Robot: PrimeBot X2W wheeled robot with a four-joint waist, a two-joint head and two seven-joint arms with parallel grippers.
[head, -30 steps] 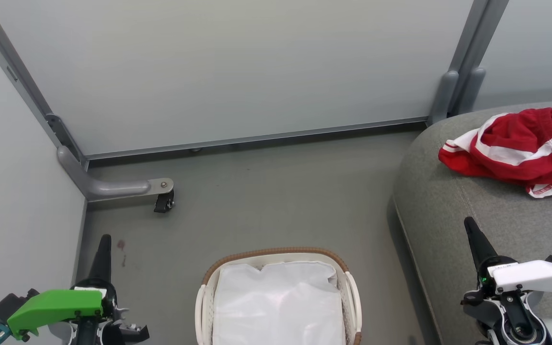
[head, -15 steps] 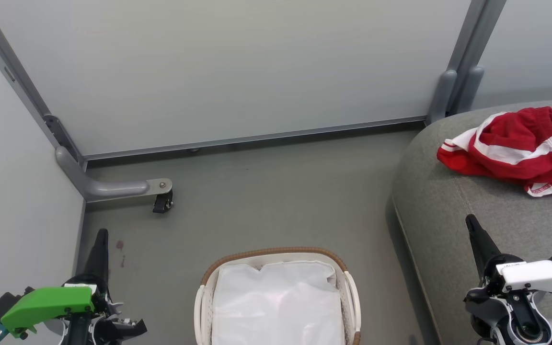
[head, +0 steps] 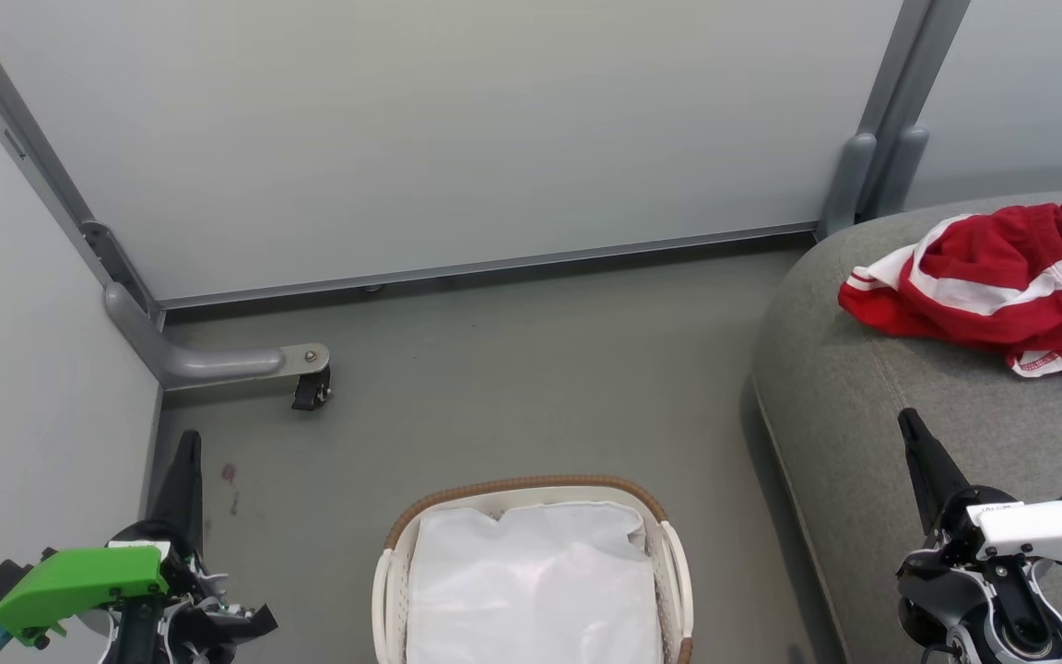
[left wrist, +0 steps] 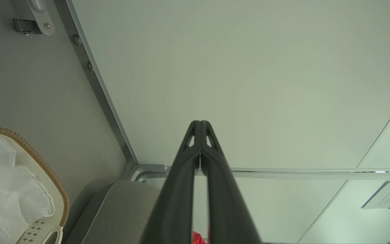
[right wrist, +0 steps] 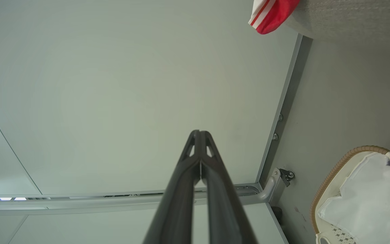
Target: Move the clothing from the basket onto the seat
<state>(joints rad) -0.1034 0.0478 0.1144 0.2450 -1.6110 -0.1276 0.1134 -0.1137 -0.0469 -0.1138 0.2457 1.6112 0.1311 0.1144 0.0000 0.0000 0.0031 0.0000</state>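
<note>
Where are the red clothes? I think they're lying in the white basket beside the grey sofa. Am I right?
Not quite. The head view shows the red clothing lying on the grey sofa, not in the white basket. The basket holds a white liner sheet, and it does stand beside the sofa.

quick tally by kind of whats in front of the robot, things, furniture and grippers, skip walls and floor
sofa: 1
red clothing: 1 heap on the sofa, number of garments unclear
basket: 1
white liner sheet: 1, in the basket
grippers: 2, left gripper and right gripper, both shut
total: 6
</note>
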